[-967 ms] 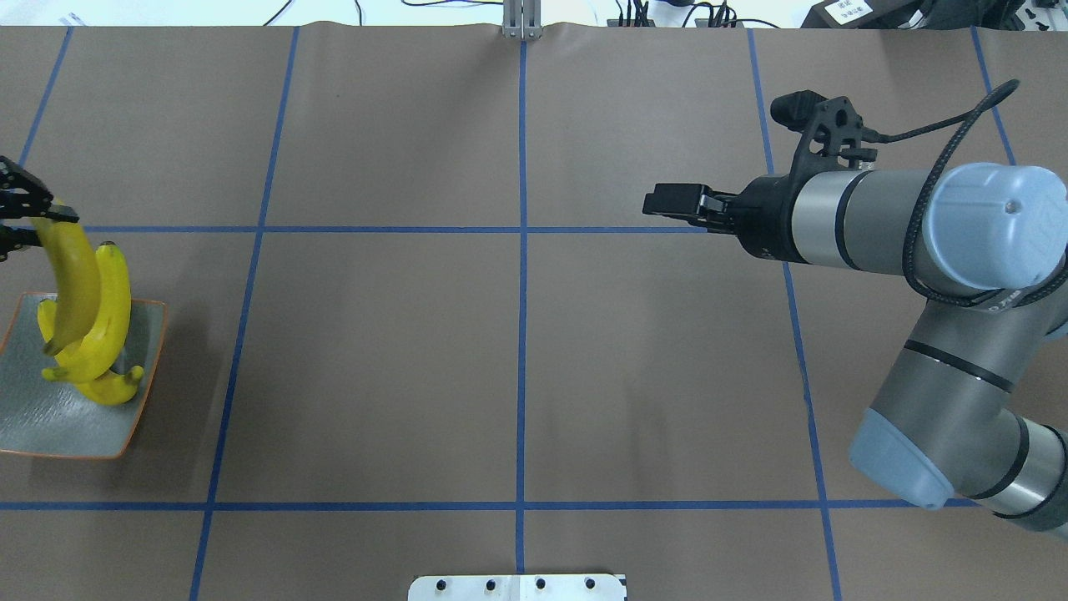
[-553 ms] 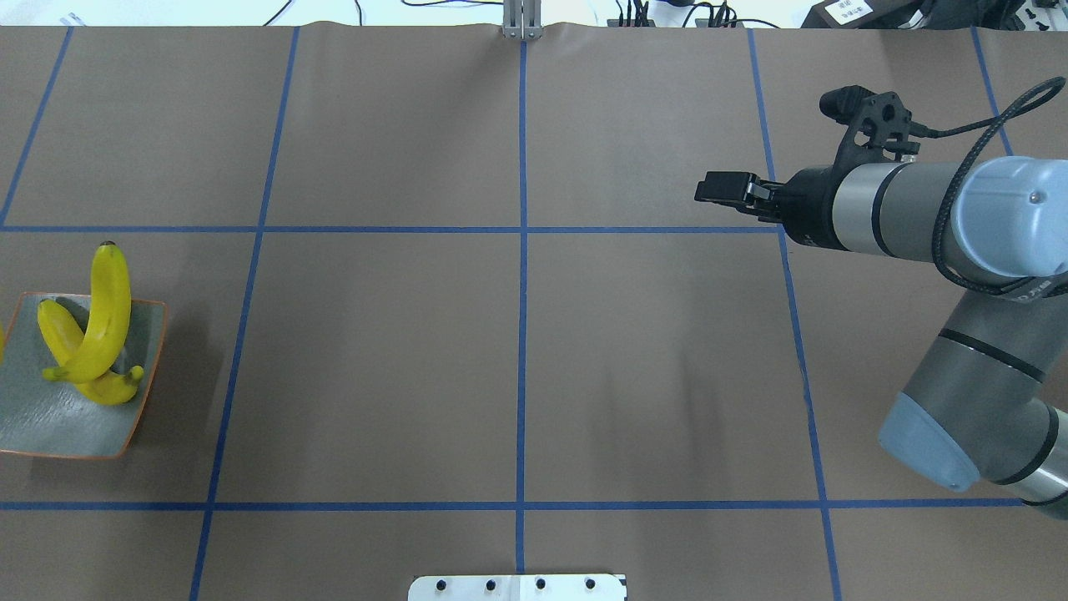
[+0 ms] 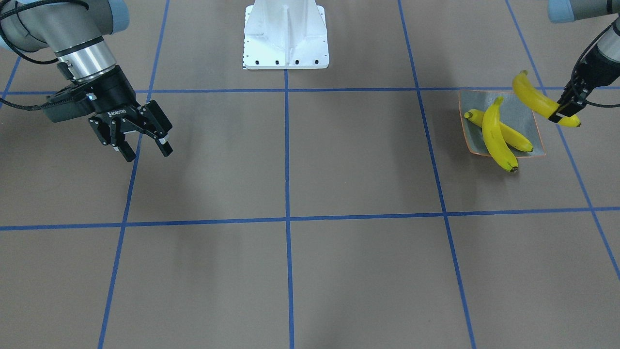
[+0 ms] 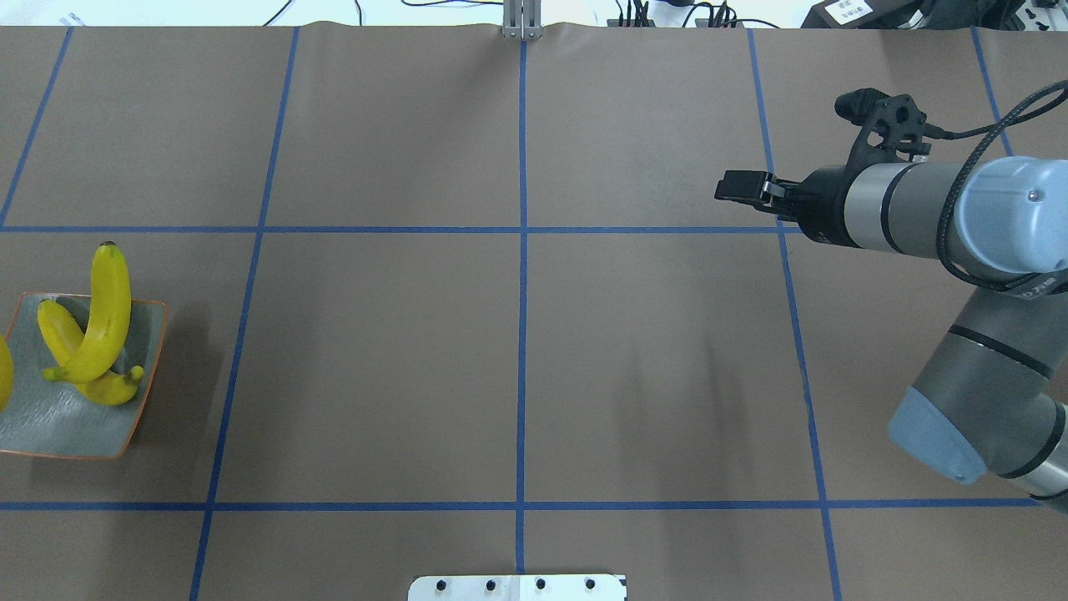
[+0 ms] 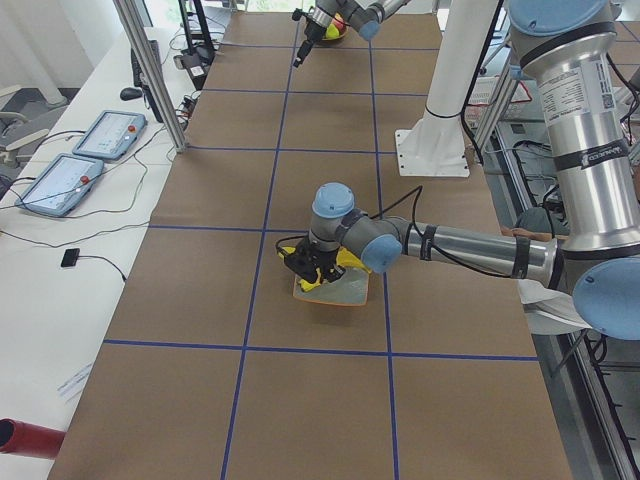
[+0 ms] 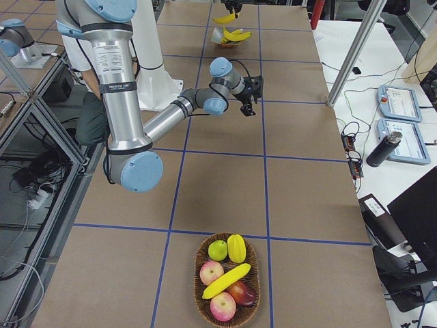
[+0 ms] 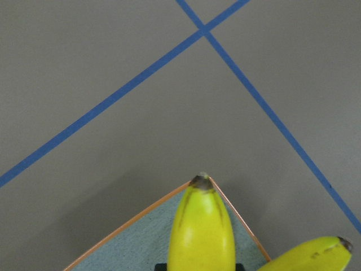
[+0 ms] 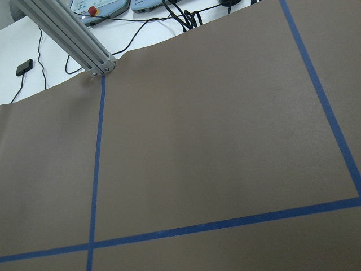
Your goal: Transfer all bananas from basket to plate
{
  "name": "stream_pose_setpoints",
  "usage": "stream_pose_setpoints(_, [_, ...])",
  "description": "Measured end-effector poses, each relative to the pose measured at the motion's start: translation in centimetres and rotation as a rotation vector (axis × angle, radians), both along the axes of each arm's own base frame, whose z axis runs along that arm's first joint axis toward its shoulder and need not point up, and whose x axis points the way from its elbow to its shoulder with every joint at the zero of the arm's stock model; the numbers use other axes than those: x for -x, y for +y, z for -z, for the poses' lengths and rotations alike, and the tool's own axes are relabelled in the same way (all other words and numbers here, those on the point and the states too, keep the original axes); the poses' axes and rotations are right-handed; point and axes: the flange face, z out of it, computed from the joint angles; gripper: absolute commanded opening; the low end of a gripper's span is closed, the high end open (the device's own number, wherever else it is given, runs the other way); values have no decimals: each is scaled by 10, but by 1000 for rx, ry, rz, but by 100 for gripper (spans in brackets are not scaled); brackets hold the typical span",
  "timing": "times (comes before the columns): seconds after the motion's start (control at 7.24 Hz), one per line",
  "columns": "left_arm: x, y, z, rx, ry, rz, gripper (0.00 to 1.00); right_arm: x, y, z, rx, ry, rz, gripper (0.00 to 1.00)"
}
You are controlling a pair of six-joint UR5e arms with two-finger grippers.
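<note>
While the brown surface [image 4: 375, 376], ruled into squares by blue tape, fills most of the overhead view, the right arm [image 4: 909, 204] comes in from 3 o'clock and ends at about 2 o'clock. The left arm [image 5: 460, 245] stretches low toward the plate's end of the surface.

Seen from the right-end camera, a wicker basket [image 6: 196, 283] sits at 6 o'clock of that view, well apart from the plate. A basket banana [image 6: 227, 281] lies across it among apples [image 6: 211, 272] and other fruit.

The plate [image 4: 50, 421], grey-green with an orange rim, sits at 9 o'clock in the overhead view, cut by the frame edge. Two bananas cross on it. The upper banana [image 4: 104, 317] lies over the lower banana [image 4: 57, 330], and its dark tip pokes past the plate's 12 o'clock edge.

The held banana [image 3: 533, 99] hangs tilted over the plate's corner, at about 1 o'clock of the plate in the front-facing view. Whether it touches the glaze I cannot tell.

The left claw [image 3: 563, 114] is clenched on the held banana near one end. The right claw [image 3: 148, 154] is released, its fingers spread wide above the surface.
</note>
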Motion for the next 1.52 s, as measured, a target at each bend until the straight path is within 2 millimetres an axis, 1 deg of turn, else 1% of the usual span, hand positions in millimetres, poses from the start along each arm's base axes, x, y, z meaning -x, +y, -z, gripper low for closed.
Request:
stream_pose_setpoints(0.14, [-10, -2, -4, 13, -2, -13, 0, -16, -3, -19, 12, 36, 3, 100])
stream_pose_setpoints(0.28, [-16, -2, -7, 20, -3, -25, 0, -34, -8, -29, 7, 59, 10, 100])
stream_pose_setpoints(0.41, [-23, -1, -11, 27, -7, -38, 0, -46, -11, -33, 4, 68, 14, 100])
stream_pose_setpoints(0.69, [-39, -4, -26, 38, -25, -68, 0, -51, -13, -34, 1, 72, 18, 100])
stream_pose_setpoints(0.83, [-42, -4, -29, 39, -30, -77, 5, -51, -14, -33, 0, 71, 19, 100])
stream_pose_setpoints(1.24, [-49, -3, -30, 37, -31, -94, 35, -54, -14, -34, 5, 65, 27, 100])
stream_pose_setpoints(1.38, [-51, -2, -31, 33, -36, -95, 43, -56, -14, -34, 7, 63, 28, 100])
stream_pose_setpoints(1.52, [-53, -2, -31, 26, -45, -97, 65, -57, -15, -34, 8, 62, 29, 100])
